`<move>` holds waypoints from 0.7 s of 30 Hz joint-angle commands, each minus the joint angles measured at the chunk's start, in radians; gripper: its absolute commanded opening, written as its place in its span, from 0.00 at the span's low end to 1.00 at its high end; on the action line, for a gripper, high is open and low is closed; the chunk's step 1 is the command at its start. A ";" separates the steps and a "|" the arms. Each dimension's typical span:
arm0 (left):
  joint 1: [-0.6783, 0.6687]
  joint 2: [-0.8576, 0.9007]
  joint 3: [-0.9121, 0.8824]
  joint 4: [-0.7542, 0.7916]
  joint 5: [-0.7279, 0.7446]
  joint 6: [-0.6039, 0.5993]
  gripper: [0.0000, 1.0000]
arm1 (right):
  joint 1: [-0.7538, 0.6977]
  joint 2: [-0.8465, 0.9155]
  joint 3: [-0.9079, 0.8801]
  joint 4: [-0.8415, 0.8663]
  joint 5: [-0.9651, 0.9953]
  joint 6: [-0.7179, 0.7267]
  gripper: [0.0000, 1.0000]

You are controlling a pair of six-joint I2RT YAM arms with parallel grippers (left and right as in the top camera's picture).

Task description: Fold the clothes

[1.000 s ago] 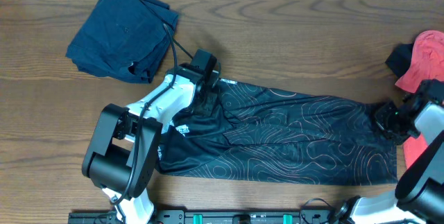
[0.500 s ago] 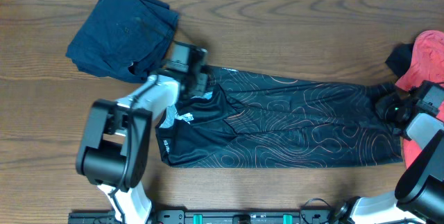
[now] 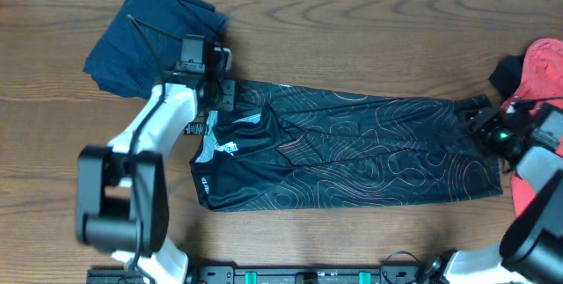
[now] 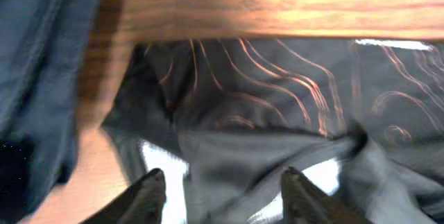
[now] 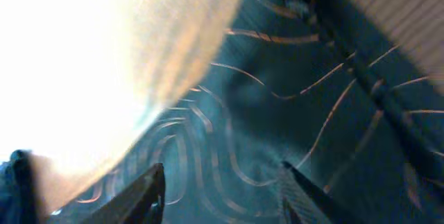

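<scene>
The clothes point(image 3: 352, 152), a black jersey with thin orange contour lines, lie folded into a long strip across the table's middle. My left gripper point(image 3: 220, 91) hangs over the strip's upper left corner. In the left wrist view its fingertips point(image 4: 154, 182) stand apart above the jersey fabric point(image 4: 250, 92), gripping nothing. My right gripper point(image 3: 479, 126) is at the strip's right end. The right wrist view shows both its fingers point(image 5: 149, 186) spread wide over the patterned cloth point(image 5: 277, 113), which lies loose below them.
A plain navy-blue garment point(image 3: 154, 42) lies crumpled at the back left, just behind the left gripper. A coral-red garment point(image 3: 541, 82) with a dark piece sits at the right edge, beside the right arm. Bare wooden table point(image 3: 369, 38) stretches behind the jersey.
Both grippers have opened and let go of the jersey. The left arm moved back and leftward toward the navy garment, drawing the whole jersey back along the table together with the right arm.
</scene>
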 commanded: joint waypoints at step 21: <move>-0.001 -0.153 -0.026 -0.574 0.020 -0.145 0.61 | -0.083 -0.142 0.009 -0.326 -0.006 -0.181 0.60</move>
